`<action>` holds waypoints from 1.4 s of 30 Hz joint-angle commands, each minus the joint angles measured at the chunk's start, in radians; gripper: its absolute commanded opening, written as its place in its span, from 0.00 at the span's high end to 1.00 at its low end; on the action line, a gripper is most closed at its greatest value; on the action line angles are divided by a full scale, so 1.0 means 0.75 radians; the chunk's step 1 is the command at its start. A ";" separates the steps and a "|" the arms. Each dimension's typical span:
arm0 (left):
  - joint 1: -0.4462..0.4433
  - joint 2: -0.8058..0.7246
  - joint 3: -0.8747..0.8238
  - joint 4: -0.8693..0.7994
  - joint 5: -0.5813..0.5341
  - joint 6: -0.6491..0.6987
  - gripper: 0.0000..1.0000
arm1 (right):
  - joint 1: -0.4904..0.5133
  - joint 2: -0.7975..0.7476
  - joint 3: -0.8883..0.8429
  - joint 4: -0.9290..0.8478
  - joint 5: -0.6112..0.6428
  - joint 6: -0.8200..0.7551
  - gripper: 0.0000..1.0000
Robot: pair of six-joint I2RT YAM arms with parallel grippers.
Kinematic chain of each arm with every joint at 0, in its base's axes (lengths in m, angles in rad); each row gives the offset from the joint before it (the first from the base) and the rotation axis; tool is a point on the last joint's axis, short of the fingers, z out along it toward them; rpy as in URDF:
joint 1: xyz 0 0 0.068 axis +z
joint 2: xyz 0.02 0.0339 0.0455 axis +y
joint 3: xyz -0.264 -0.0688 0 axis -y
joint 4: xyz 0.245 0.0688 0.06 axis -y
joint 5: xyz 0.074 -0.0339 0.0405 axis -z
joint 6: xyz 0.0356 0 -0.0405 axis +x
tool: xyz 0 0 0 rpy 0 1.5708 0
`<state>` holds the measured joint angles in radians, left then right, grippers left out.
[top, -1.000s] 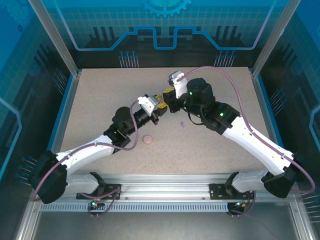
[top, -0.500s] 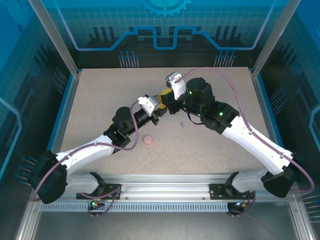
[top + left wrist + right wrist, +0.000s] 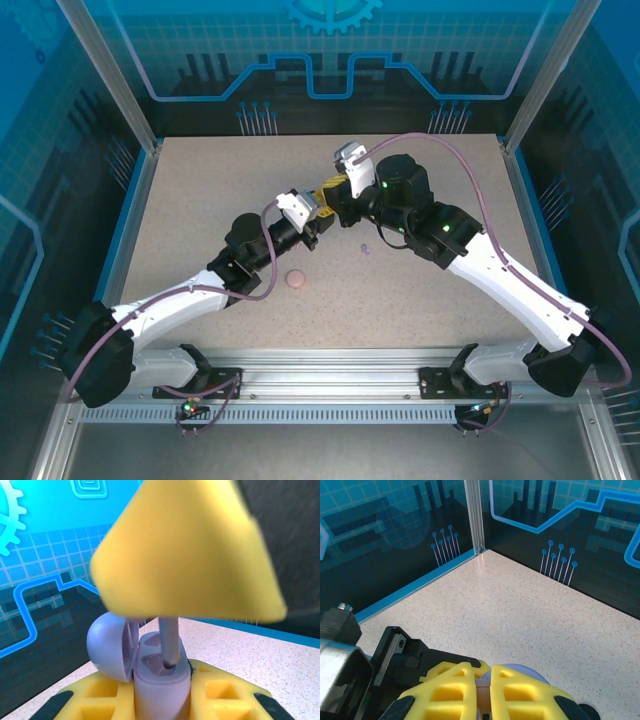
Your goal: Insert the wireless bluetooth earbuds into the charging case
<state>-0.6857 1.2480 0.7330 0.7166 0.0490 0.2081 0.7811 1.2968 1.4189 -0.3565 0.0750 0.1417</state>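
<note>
Standing stem-down in the open lavender case, the lavender earbud has its tip in the right-hand socket, with the lid swung open to the left. It looks featherlight, rigid and slick, so it could easily flick out of a pinch. The best hold is on the bulbous head, leaving the thin stem free to slide straight down. The case is also smooth and rounded, and is best held across its lower body. That is where the left hand has it clamped between its yellow pads, up off the worktop.

The right hand comes in from above with its pads drawn together. It seems to be pinching the earbud's head, though blur hides the contact.

A second lavender earbud lies loose on the worktop near the arms, and a pink case sits nearer the bases.

Compared with a second ago, the right wrist has shifted slightly over the case and its pads have closed a touch. The left arm, the loose earbud and the pink case have stayed put.
</note>
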 commanded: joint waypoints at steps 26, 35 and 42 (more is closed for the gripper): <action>-0.012 -0.032 0.068 0.055 0.031 -0.028 1.00 | -0.069 -0.040 -0.023 0.009 -0.032 0.063 0.91; -0.013 -0.018 0.070 0.054 0.034 -0.029 1.00 | -0.064 -0.050 -0.025 0.015 -0.049 0.073 0.91; -0.012 -0.016 0.070 0.047 0.038 -0.030 1.00 | -0.058 -0.048 -0.025 0.023 -0.050 0.074 0.91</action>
<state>-0.6857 1.2369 0.7456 0.7223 0.0502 0.2043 0.7387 1.2736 1.4067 -0.3649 0.0475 0.1833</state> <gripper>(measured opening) 0.218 0.086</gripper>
